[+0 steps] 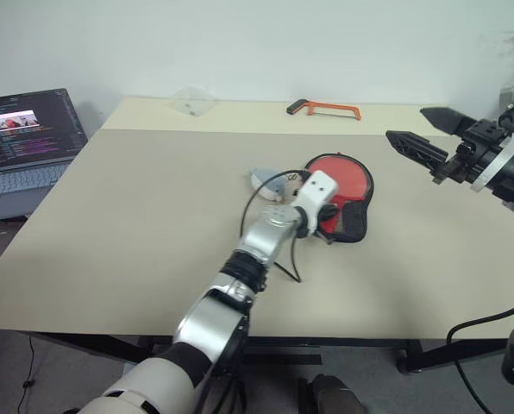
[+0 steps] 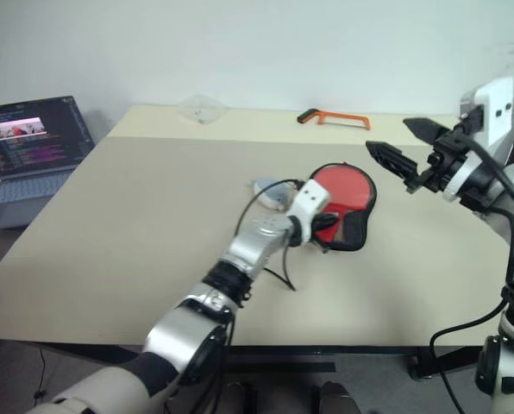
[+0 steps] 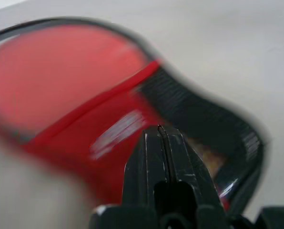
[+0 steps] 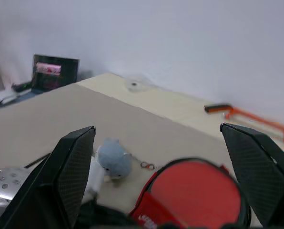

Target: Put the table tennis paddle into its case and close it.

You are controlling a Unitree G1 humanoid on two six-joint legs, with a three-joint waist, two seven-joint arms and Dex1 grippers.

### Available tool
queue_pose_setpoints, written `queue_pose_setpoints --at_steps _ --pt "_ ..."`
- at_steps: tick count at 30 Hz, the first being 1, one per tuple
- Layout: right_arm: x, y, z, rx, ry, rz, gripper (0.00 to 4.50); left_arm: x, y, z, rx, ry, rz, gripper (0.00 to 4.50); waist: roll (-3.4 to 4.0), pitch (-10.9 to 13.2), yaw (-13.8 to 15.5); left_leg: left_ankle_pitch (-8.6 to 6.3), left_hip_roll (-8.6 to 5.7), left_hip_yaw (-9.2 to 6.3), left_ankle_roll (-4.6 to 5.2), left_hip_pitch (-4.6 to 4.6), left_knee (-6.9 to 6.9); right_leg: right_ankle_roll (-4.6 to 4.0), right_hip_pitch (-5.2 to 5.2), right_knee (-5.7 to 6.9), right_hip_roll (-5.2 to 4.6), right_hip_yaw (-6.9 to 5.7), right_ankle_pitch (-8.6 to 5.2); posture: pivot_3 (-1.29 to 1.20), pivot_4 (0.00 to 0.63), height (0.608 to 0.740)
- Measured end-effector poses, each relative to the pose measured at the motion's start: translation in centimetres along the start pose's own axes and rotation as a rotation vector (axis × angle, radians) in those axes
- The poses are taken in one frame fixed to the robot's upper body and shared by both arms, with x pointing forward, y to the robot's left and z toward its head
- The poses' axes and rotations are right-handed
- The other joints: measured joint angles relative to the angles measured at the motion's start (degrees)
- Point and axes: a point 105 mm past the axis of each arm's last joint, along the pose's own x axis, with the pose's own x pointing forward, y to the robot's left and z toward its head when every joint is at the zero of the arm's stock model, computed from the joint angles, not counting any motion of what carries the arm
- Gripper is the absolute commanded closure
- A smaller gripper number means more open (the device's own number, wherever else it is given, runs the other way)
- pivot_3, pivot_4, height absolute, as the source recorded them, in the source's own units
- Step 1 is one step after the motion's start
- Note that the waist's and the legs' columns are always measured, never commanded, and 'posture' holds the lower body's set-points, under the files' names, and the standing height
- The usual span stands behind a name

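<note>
Paddle and case lie together near the middle of the beige table [image 1: 136,224]: the table tennis paddle [image 1: 336,179] shows us its round red face inside the opened case [image 1: 354,222], whose black edging rings it and whose lower red and black part is folded over towards the table's near edge. We cannot make out the handle.

Going from left to right, we see an open laptop [image 1: 28,138] off the table's left edge, then a clear plastic piece [image 1: 191,100] at the far edge. Next comes a small grey-white plush toy [image 1: 264,179] just left of the case. Our left gripper [image 3: 162,143] reaches in over the lower part of the case with its two black fingers pressed together; we cannot tell whether it pinches the fabric. An orange-handled hacksaw [image 1: 324,109] lies at the far edge, well apart from the case. Furthest right, our right gripper [image 2: 401,144] hangs above the table with its fingers spread wide, holding nothing.
</note>
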Motion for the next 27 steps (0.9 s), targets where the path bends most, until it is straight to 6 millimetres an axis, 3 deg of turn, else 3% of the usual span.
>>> queue_pose_setpoints --at_steps 3,5,7,16,23,27 --pt "0.8 -2.1 -4.0 0.241 0.063 -0.122 0.00 -4.3 1.9 3.0 0.011 -0.099 -0.078 4.32 0.02 0.0 0.1 0.15 0.01 -0.02 -0.20 0.01 0.01 -0.02 -0.04 0.17 0.00 -0.02 0.00 0.00 0.150 0.740" --pt "0.9 -3.0 -7.0 0.386 0.125 -0.189 0.00 -7.2 3.4 4.6 0.025 -0.128 -0.089 3.89 0.05 0.0 0.1 0.17 -0.01 -0.03 -0.23 0.04 0.04 -0.03 -0.04 0.29 -0.01 -0.03 -0.01 0.00 0.150 0.740" --pt "0.6 -3.5 -9.3 0.488 0.177 -0.229 0.00 -9.5 4.9 5.0 0.022 -0.131 -0.068 3.16 0.09 0.0 0.4 0.19 -0.03 -0.03 -0.21 0.03 0.09 -0.02 -0.04 0.36 -0.02 -0.04 -0.01 0.00 0.150 0.740" --pt "-0.8 -4.8 -13.8 0.794 0.214 -0.314 0.00 -15.4 4.9 0.6 0.023 0.018 -0.152 0.04 0.09 0.0 0.3 0.20 0.04 -0.05 -0.18 0.05 0.10 -0.07 -0.07 0.43 0.02 -0.06 -0.04 0.00 0.150 0.740" --pt "-0.6 -3.6 -17.2 0.895 0.298 -0.314 0.00 -18.4 4.3 -2.2 0.087 0.155 -0.158 0.04 0.08 0.0 0.0 0.22 0.05 -0.03 -0.14 0.09 0.08 -0.08 -0.06 0.42 0.03 -0.02 -0.04 0.00 0.150 0.740" --pt "0.0 -3.2 -18.3 0.918 0.314 -0.316 0.00 -18.5 3.4 -3.4 0.086 0.193 -0.183 0.04 0.05 0.0 0.0 0.25 0.06 -0.02 -0.10 0.10 0.10 -0.07 -0.06 0.42 0.04 -0.03 -0.04 0.00 0.150 0.740"
